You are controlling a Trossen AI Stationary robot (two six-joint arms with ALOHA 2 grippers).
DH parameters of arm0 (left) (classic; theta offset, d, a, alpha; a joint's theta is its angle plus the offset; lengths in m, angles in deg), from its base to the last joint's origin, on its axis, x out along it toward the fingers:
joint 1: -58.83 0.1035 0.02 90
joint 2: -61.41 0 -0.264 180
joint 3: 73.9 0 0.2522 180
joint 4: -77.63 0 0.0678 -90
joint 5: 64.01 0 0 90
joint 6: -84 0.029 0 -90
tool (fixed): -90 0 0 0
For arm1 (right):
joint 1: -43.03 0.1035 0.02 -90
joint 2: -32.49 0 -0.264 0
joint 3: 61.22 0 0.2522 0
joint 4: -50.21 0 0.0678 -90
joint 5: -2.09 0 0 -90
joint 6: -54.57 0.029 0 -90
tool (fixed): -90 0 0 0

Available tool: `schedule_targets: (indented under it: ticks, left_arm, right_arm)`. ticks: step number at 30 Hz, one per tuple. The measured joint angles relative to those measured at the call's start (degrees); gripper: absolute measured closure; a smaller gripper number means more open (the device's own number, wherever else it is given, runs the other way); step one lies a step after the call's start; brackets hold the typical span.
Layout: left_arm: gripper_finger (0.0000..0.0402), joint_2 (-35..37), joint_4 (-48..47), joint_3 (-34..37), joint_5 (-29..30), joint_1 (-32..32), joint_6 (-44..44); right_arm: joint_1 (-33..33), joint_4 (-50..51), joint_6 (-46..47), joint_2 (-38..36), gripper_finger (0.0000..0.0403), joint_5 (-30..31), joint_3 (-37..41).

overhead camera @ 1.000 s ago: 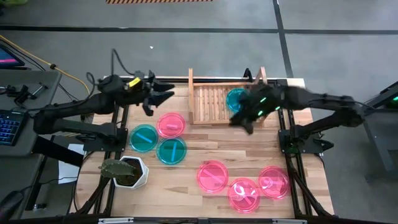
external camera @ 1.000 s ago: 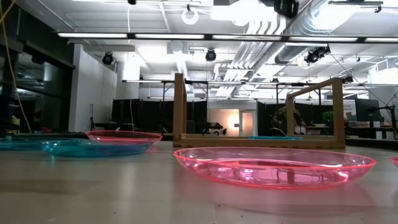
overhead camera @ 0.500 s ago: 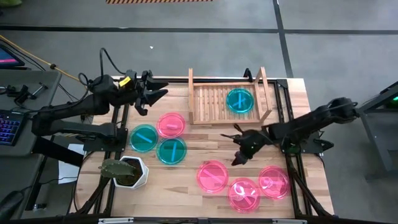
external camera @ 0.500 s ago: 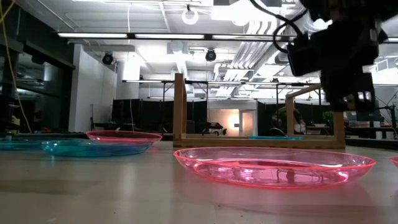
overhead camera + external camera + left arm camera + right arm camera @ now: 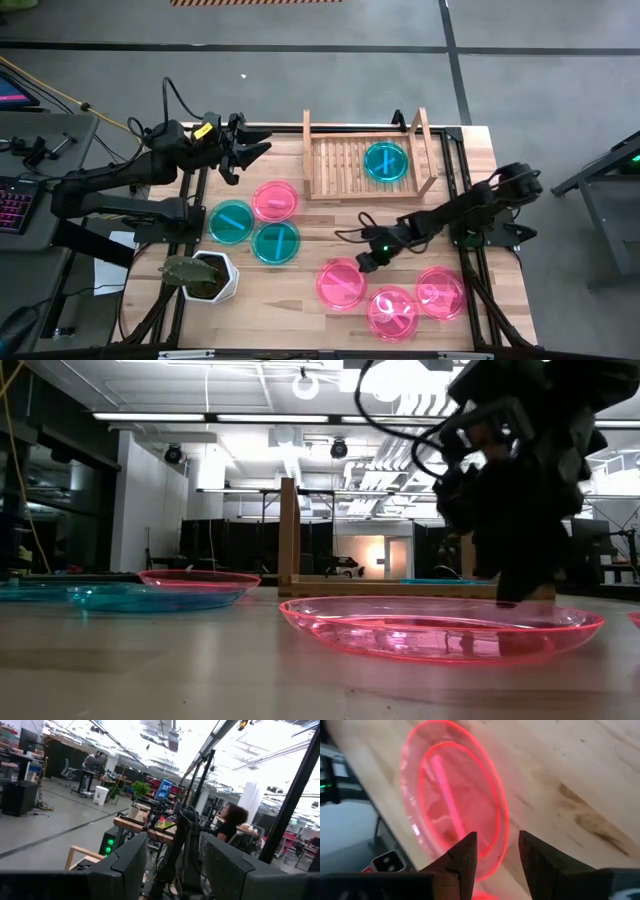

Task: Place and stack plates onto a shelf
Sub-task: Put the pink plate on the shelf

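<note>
The wooden shelf [image 5: 340, 165] stands at the table's far edge, and a teal plate [image 5: 385, 161] lies on its slats. Two teal plates [image 5: 231, 221] [image 5: 275, 241] and a pink one [image 5: 274, 200] lie left of centre. Three pink plates lie near the near edge. My right gripper [image 5: 365, 262] is open and low at the far-right rim of the leftmost of them [image 5: 342, 282]. In the right wrist view its fingers [image 5: 497, 842] stand either side of that rim [image 5: 502, 827]; I see no touch. My left gripper [image 5: 245, 155] waits open at the far-left corner.
A white hexagonal plant pot [image 5: 205, 276] sits at the near-left corner. The other two pink plates [image 5: 391, 312] [image 5: 439, 291] lie close to the right of the gripper's plate. Bare wood [image 5: 330, 228] lies between the shelf and the plates. A person [image 5: 231, 820] sits in the room beyond.
My right gripper has left the shelf, where the teal plate stays, and swung toward the near edge and leftward, dropping low to the leftmost pink plate's rim. My left arm drew back slightly toward the table's left.
</note>
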Motion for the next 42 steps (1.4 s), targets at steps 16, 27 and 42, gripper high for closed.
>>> schedule_targets:
  ticks: [16, 27, 42]
  left_arm:
    - [0.0232, 0.02, -0.08, 0.00, 0.01, 0.00, -1.04]
    - [0.0232, 0.52, 0.87, -0.04, 0.03, 0.02, -1.43]
    - [0.0232, 2.65, 5.39, -0.07, 0.05, 0.02, -1.50]
  right_arm:
    - [0.01, 1.12, -1.68, 6.78, 0.0321, 1.08, -4.69]
    - [-0.17, 0.99, -7.74, 1.23, 0.0400, -2.06, -4.58]
    - [-8.88, 15.33, -16.58, -25.44, 0.0403, 6.58, -4.47]
